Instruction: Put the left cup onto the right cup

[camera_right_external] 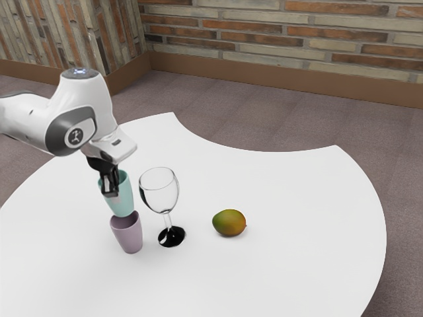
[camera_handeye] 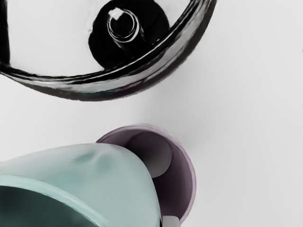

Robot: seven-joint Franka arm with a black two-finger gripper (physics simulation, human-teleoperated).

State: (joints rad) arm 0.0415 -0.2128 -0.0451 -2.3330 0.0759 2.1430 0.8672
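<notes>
My black gripper (camera_right_external: pixel 108 179) is shut on the rim of a teal cup (camera_right_external: pixel 119 196), one finger inside it and one outside. The teal cup hangs upright with its base just over the mouth of a mauve cup (camera_right_external: pixel 127 232) that stands on the white table (camera_right_external: pixel 284 264). In the wrist view the teal cup (camera_handeye: pixel 80 184) is large under my hand and partly covers the open mauve cup (camera_handeye: pixel 177 175) below it. I cannot tell whether the two cups touch.
A clear wine glass (camera_right_external: pixel 160 198) with a black foot stands close beside the cups on the exterior view's right; its rim (camera_handeye: pixel 113 80) and foot show in the wrist view. A mango (camera_right_external: pixel 229 222) lies farther right.
</notes>
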